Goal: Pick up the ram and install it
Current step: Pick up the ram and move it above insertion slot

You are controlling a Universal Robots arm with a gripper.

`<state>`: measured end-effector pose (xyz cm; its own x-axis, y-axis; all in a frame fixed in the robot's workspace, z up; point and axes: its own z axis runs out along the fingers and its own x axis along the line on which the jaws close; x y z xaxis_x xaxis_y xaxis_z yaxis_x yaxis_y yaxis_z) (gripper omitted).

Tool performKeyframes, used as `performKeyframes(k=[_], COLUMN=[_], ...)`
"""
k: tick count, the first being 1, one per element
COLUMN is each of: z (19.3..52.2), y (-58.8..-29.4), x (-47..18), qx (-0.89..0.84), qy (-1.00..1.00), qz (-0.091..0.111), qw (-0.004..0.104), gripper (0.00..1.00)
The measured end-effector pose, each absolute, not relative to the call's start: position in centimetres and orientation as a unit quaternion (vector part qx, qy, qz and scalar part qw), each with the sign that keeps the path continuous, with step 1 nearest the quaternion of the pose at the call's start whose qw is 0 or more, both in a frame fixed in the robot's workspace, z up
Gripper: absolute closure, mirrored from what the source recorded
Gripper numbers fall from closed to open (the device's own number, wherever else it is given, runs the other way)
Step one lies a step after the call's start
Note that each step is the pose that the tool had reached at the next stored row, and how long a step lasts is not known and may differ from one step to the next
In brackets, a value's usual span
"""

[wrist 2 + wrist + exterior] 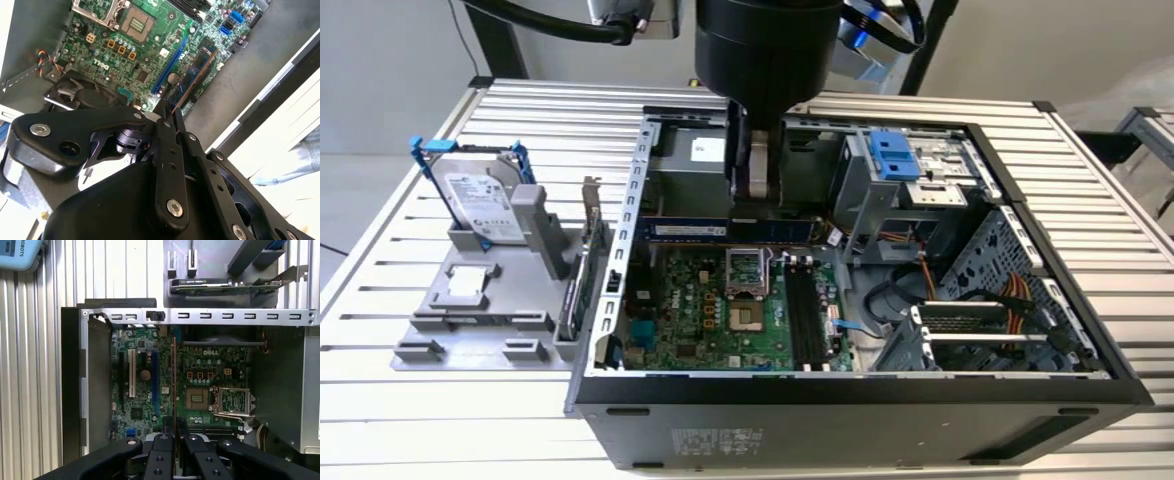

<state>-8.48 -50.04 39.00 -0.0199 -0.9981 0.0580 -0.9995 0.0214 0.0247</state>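
We saw the arm reaching down into the open case (854,400), which stood on the slatted table (400,420). The gripper (754,205) was pinched on the ram (687,230), gripping the dark-blue strip near its middle so that it stuck out on both sides of the fingers (744,185). In the exterior view the ram hung on edge high over the middle of the motherboard (707,310), on the near side of the CPU socket (744,270), and lay crosswise to the black slots (807,310) nearer the exterior view's right. In the first wrist view the ram (174,380) showed edge-on as a thin line running away from the gripper (174,422) over the motherboard (205,355). In the second wrist view the gripper (167,107) held the ram (197,67) with its chips showing above the motherboard (145,55). The ram did not touch the board. Toward the exterior view's left, outside the case, a hard drive (480,200) stood upright in a grey fixture (467,310), and a card (594,260) stood just beside the case wall.
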Motion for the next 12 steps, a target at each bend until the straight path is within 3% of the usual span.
performKeyframes(k=[12], z=[39.0], y=[-50.0], x=[-7.4], qx=[0.699], qy=[-0.714], qz=[0.012], qw=[0.029], gripper=[1.00])
